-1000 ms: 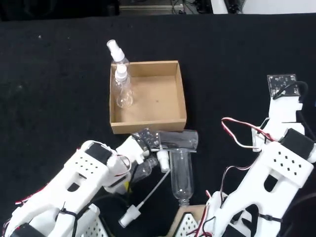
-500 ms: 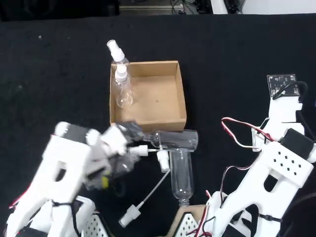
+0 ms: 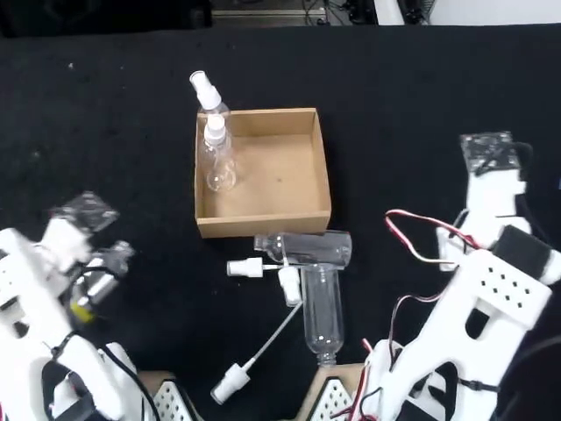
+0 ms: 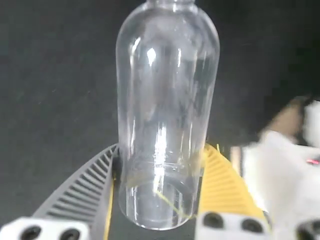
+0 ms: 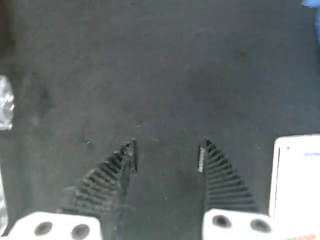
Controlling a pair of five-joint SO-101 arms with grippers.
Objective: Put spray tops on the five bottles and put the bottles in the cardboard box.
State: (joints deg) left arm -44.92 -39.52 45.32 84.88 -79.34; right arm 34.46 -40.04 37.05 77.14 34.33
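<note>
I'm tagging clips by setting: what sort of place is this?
Likely a robotics lab bench: a black-covered table, white left arm and right arm mounted at it, cables along its far edge.

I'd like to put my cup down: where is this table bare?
Bare: the wide strip of table beyond the cardboard box, and the stretch between the box and the right arm. Crowded: just in front of the box, where lying bottles and loose spray tops cluster.

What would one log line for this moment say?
left claw: shut on clear bottle | right claw: open, empty | cardboard box: holds two spray-topped bottles
</note>
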